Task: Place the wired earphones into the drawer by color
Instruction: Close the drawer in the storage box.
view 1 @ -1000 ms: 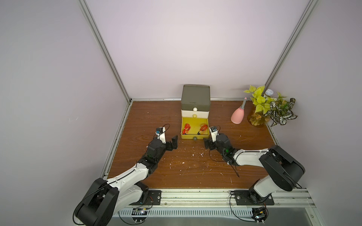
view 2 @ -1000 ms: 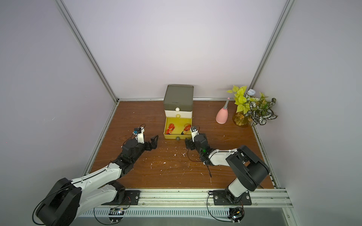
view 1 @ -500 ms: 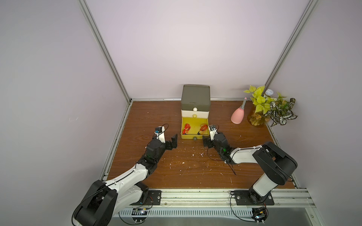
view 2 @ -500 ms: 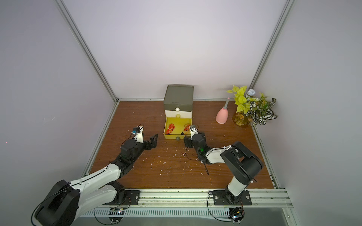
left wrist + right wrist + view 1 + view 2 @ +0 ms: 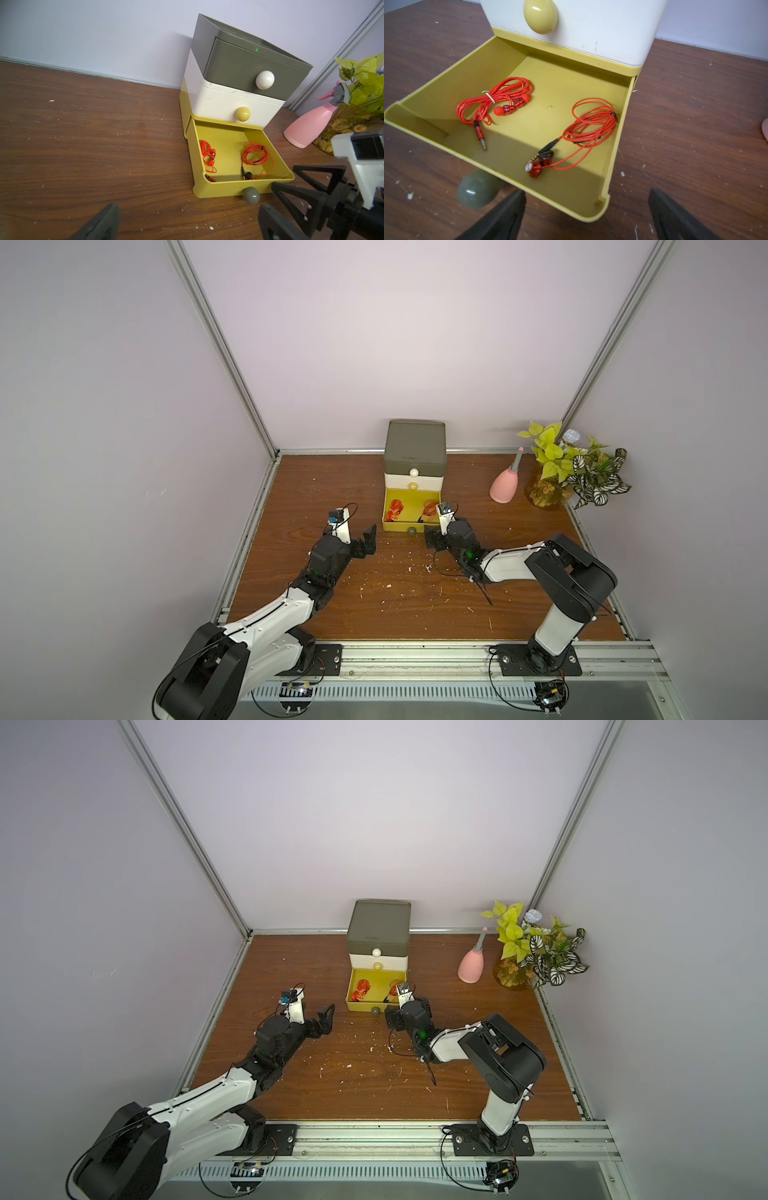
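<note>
Right gripper (image 5: 586, 216) scooted closer to the drawer (image 5: 566, 199); both it and left gripper (image 5: 187, 226) had fingers (image 5: 500, 218) wide apart, holding nothing.

One drawer box (image 5: 414, 443), three drawers: olive-grey drawer (image 5: 234, 68), cream drawer (image 5: 218, 104), yellow drawer (image 5: 218, 190). Three knobs: white knob (image 5: 265, 80), yellow knob (image 5: 243, 113), grey knob (image 5: 251, 195). Two red earphone bundles: banded bundle (image 5: 492, 99), looser bundle (image 5: 591, 124). One pink spray bottle (image 5: 505, 487). One potted plant (image 5: 573, 472). Two robot arms: left arm (image 5: 282, 610), right arm (image 5: 511, 564).
</note>
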Action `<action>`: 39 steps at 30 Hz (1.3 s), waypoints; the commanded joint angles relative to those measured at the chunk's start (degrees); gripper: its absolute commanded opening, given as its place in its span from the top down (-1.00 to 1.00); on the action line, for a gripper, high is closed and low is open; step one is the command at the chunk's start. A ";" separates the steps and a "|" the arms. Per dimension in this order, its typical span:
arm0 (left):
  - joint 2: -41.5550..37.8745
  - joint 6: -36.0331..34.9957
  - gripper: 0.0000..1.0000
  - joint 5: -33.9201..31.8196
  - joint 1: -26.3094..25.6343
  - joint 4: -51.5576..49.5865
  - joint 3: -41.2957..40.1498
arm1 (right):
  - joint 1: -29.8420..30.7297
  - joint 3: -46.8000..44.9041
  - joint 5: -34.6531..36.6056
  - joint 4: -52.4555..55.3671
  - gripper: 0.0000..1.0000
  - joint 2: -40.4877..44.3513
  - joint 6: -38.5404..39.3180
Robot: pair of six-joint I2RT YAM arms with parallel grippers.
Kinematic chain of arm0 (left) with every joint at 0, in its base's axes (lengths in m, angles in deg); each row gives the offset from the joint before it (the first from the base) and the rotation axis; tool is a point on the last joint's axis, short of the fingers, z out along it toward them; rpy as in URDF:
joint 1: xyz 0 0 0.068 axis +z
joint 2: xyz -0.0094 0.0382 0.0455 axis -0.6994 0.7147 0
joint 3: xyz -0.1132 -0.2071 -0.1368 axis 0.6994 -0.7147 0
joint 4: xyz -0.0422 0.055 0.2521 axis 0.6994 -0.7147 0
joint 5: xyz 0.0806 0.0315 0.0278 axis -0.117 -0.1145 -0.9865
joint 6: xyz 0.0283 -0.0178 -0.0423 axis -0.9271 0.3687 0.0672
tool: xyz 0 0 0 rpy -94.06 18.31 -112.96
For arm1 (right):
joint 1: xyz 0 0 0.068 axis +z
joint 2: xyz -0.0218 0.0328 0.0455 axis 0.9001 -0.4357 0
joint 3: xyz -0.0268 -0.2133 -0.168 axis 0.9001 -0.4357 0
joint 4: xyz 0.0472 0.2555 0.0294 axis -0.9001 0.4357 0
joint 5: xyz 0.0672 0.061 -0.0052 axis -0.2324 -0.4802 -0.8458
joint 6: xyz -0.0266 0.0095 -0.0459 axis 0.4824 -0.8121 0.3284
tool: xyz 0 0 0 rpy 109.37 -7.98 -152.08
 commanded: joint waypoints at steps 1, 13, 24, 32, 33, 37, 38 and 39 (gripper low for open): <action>-0.62 -1.03 -0.98 -0.85 0.55 1.21 -0.57 | 0.10 2.89 2.04 -2.96 -0.98 -0.74 -1.15; -0.53 -0.70 -0.98 -0.78 0.55 1.56 -0.80 | -0.32 7.31 3.40 -3.35 -0.98 -4.91 -1.48; -0.40 -0.61 -0.98 -0.82 0.55 1.73 -0.87 | -1.94 11.71 2.90 -3.13 -0.98 -8.64 -1.39; -0.40 -0.56 -0.98 -0.85 0.55 1.82 -0.93 | -3.65 15.52 1.19 0.36 -0.98 -10.70 -2.00; -0.40 -0.47 -0.98 -0.85 0.55 1.82 -0.91 | -3.70 15.77 1.08 0.62 -0.98 -10.74 -2.12; -0.49 -0.46 -0.98 -0.85 0.59 1.82 -1.04 | -4.01 16.67 1.29 1.57 -0.98 -10.91 -2.65; -0.50 -0.46 -0.98 -0.85 0.55 1.88 -1.05 | -4.10 16.96 1.56 2.07 -0.98 -11.02 -2.88; -0.48 -0.46 -0.98 -0.87 0.55 1.91 -1.01 | -4.27 17.44 1.70 2.64 -0.98 -11.12 -3.26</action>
